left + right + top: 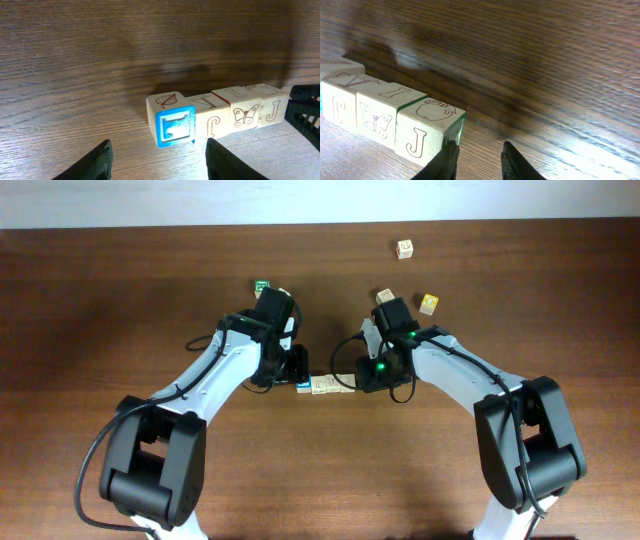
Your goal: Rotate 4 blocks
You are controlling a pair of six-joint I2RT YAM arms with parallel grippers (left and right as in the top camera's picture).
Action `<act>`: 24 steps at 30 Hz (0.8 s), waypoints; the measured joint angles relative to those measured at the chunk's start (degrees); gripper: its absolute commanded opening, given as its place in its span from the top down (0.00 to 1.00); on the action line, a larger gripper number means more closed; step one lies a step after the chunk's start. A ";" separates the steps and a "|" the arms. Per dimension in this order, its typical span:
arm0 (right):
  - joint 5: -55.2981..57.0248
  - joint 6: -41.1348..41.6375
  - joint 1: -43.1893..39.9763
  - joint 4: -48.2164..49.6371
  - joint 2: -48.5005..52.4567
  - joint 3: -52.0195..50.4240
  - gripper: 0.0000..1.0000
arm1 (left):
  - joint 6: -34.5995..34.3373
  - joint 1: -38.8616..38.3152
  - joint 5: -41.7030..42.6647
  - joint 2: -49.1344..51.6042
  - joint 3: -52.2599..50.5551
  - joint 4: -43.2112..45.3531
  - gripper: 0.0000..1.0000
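Note:
Four blocks lie in a touching row on the table (120,300). In the left wrist view the blue-faced block (175,128) is at the near end. Beside it lie a pale "J" block (213,123), a butterfly block (245,115) and a second "J" block (273,110). My left gripper (159,150) is open just short of the blue block, with nothing between its fingers. My right gripper (478,145) is open by a narrow gap and holds nothing. Its left finger (446,160) touches the green side of the end "J" block (422,132). From overhead, the row (325,386) lies between both grippers.
A green "R" cube (262,285) sits behind the left arm. A yellow-faced cube (429,304) and a beige cube (385,297) lie behind the right arm, and another beige cube (404,248) is near the table's far edge.

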 measured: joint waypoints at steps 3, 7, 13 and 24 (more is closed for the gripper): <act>0.02 -0.02 0.15 -0.37 0.00 0.02 0.66 | 0.00 0.00 0.00 0.00 0.00 0.00 0.45; 0.07 1.29 0.15 -1.60 0.02 0.44 0.66 | -0.02 0.00 -0.44 0.00 0.00 -0.61 0.58; -0.52 4.26 -0.15 -4.17 0.02 1.79 0.71 | 0.02 1.03 -1.95 0.00 -0.02 -1.07 0.95; -1.36 4.79 0.22 -10.10 0.11 14.43 0.71 | 2.71 10.10 -2.19 0.00 -0.04 -1.60 1.00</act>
